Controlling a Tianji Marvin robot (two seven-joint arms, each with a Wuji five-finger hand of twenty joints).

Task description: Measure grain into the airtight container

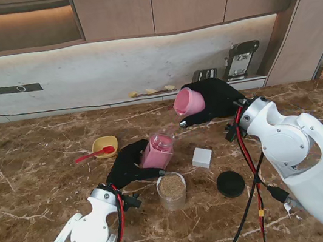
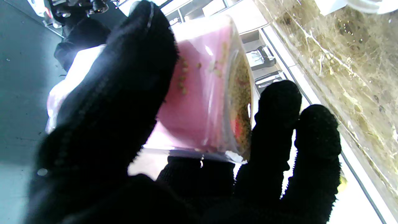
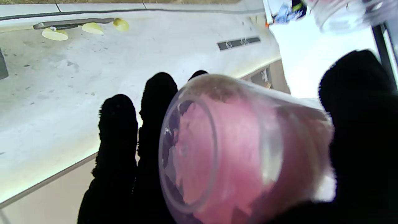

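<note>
My left hand (image 1: 128, 164) is shut on a pink-tinted clear container (image 1: 156, 151), which leans slightly in the air above the table near the middle. In the left wrist view the container (image 2: 205, 93) has brown grain lying along its bottom, and my fingers (image 2: 279, 124) wrap its sides. My right hand (image 1: 214, 98) is shut on a pink plastic cup (image 1: 187, 101), tipped on its side in the air, farther from me and to the right of the container. In the right wrist view the cup (image 3: 236, 155) fills the palm, and no grain shows falling.
A clear jar of grain (image 1: 172, 190) stands just in front of the container, a black round lid (image 1: 230, 184) to its right. A white block (image 1: 202, 157) lies between them. A yellow bowl (image 1: 105, 144) with a red spoon (image 1: 93, 154) sits to the left. Cables hang off my right arm.
</note>
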